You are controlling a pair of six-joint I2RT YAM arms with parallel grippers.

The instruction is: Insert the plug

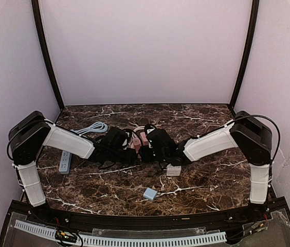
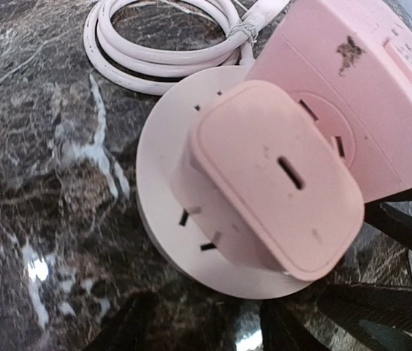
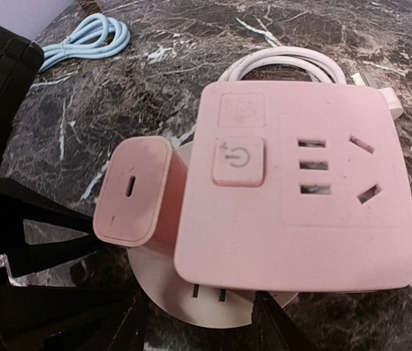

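A pink plug [image 2: 275,175] [image 3: 131,191], a block with one slot in its end face, stands against the left side of a pink socket cube [image 3: 301,190] [image 2: 352,80] [image 1: 144,138]. It sits over the cube's pale round base [image 2: 163,183] [image 3: 191,303]; its prongs are hidden. My left gripper [image 2: 202,329] [image 1: 129,146] hangs just short of the base, fingers apart with only marble between them. My right gripper [image 3: 200,322] [image 1: 152,146] reaches in from the other side, fingers partly closed at the round base.
The cube's white cord [image 2: 162,51] [image 3: 286,62] is coiled behind it. A grey power strip [image 1: 65,161] and a light blue cable [image 1: 94,127] lie at the left. A small white adapter [image 1: 174,170] and a light blue block [image 1: 150,193] lie nearer the front.
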